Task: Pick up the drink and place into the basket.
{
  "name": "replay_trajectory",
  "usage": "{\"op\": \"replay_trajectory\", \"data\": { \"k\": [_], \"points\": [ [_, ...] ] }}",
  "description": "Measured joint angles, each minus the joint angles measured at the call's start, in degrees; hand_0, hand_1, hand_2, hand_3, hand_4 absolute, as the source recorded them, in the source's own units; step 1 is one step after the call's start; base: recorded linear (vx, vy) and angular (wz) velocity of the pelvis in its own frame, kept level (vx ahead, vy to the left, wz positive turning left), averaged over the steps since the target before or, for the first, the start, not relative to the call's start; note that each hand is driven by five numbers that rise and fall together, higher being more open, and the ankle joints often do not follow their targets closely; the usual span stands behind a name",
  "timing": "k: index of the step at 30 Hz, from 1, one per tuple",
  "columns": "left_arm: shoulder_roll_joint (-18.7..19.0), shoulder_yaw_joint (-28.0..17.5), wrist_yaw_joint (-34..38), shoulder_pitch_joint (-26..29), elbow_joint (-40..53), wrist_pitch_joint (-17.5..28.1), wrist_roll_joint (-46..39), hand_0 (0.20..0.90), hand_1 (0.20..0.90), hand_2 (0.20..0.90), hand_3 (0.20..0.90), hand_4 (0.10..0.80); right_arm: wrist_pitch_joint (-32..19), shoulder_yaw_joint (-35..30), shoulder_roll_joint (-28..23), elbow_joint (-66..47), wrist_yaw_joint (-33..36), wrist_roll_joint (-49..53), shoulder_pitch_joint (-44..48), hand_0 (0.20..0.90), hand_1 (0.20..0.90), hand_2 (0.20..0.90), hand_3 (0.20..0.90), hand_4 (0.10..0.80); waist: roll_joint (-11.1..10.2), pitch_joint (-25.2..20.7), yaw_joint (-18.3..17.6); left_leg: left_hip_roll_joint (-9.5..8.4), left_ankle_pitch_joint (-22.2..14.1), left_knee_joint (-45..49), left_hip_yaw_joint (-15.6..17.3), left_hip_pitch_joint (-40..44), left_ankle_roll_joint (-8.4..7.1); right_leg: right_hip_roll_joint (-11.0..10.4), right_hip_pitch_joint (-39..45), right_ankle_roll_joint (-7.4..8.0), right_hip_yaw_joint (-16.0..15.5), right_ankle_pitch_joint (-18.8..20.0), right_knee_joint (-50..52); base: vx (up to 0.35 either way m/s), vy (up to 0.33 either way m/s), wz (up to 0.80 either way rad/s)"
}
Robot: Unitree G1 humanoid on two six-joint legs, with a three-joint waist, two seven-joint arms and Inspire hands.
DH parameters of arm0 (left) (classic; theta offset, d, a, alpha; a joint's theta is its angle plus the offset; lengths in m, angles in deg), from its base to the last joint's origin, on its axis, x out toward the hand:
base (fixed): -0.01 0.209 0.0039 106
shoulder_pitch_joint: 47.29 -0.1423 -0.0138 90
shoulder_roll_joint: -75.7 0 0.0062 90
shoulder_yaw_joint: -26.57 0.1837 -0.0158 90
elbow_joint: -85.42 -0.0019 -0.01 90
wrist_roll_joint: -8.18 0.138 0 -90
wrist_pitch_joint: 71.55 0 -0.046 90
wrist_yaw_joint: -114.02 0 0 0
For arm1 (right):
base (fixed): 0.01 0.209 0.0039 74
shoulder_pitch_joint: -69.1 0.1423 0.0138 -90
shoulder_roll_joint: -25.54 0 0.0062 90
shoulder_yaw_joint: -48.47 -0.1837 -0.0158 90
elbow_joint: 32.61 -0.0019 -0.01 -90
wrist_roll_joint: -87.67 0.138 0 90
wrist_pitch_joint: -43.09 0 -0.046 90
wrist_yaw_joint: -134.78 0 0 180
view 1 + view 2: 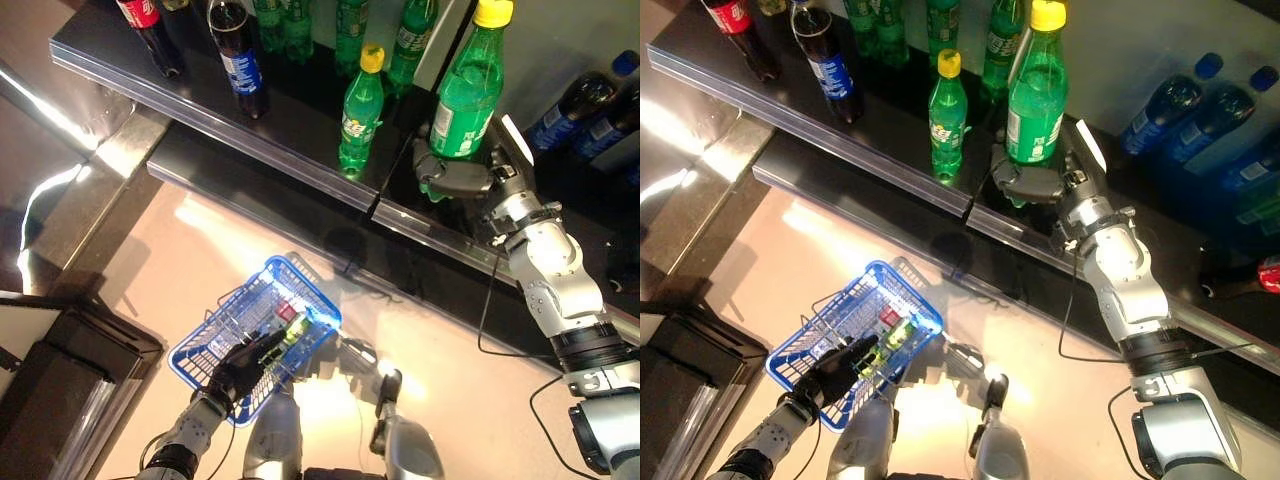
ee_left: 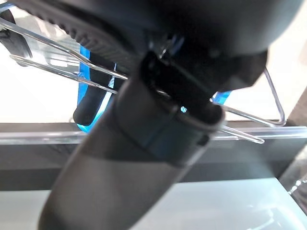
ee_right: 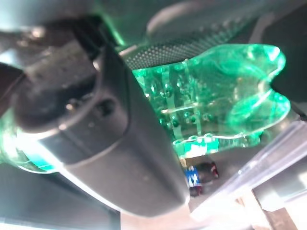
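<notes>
My right hand (image 1: pixel 458 176) is shut on a green bottle with a yellow cap (image 1: pixel 467 90) and holds it upright, just above the dark shelf (image 1: pixel 300 125). The right wrist view shows the bottle's green base (image 3: pixel 225 105) sticking out beyond my fingers (image 3: pixel 86 120). My left hand (image 1: pixel 243 362) is shut on the wire handles (image 2: pixel 62 67) of the blue basket (image 1: pixel 215 335), which hangs low at the left above the floor. A drink (image 1: pixel 292 327) lies in the basket.
On the shelf stand another green bottle with a yellow cap (image 1: pixel 361 110), more green bottles (image 1: pixel 410 40) behind it and dark cola bottles (image 1: pixel 238 55) to the left. Blue-capped bottles (image 1: pixel 585 105) stand at the right. A dark box (image 1: pixel 60 400) sits on the floor at the lower left.
</notes>
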Motion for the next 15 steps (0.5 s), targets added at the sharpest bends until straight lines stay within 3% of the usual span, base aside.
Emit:
{"op": "replay_trajectory", "data": {
  "k": [11,15],
  "points": [
    [-0.3,-0.8,0.0,-1.9,4.2,0.0,0.0,0.3,0.3,0.3,0.2,0.1,1.8,-0.4,1.9,-2.1,-0.5,-1.0,-5.3,0.3,0.3,0.3,0.2,0.1,-0.1,-1.0,1.1,0.17,0.5,0.0,-0.2,0.4,-0.2,0.0,2.1,0.17,-1.5,-0.6,0.0,0.003,-0.02,0.12],
    [-0.4,-0.8,0.0,-3.2,7.9,-0.4,-0.1,0.3,0.3,0.3,0.2,0.1,2.0,-0.3,3.7,-2.3,-1.1,-1.0,-5.6,0.3,0.3,0.3,0.2,0.1,-0.1,-1.0,1.9,0.02,0.6,0.0,-1.9,0.6,-0.29,0.0,3.6,0.27,-3.0,-1.2,0.0,-0.008,-0.057,0.21]
  ]
}}
